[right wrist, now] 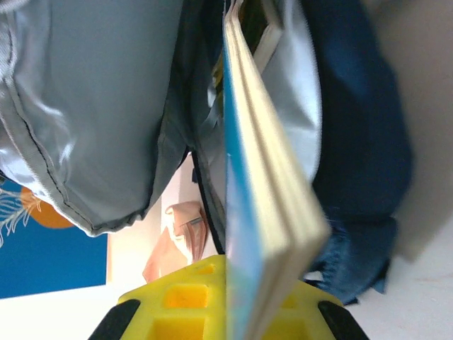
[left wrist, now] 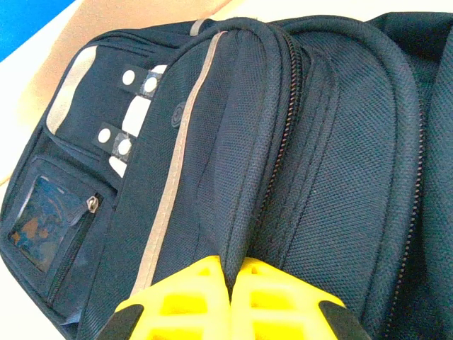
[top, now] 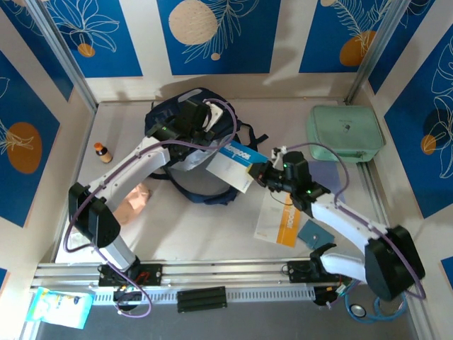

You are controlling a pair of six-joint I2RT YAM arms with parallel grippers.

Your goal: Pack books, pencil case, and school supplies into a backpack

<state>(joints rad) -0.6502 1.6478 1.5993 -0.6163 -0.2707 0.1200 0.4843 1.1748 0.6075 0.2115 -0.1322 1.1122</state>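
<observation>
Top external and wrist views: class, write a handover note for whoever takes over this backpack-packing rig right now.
Left gripper: shut, pinching a fold of the large navy-blue fabric backpack near its opening.
Right gripper: shut on the white paperback with a blue band, its far end inside the backpack's grey-lined mouth.
Done: that book is partly in.
Left: push it home; then the white orange-banded paperback and small teal-blue square booklet, both on the table at the near right. Mint-green rounded case sits far right.
</observation>
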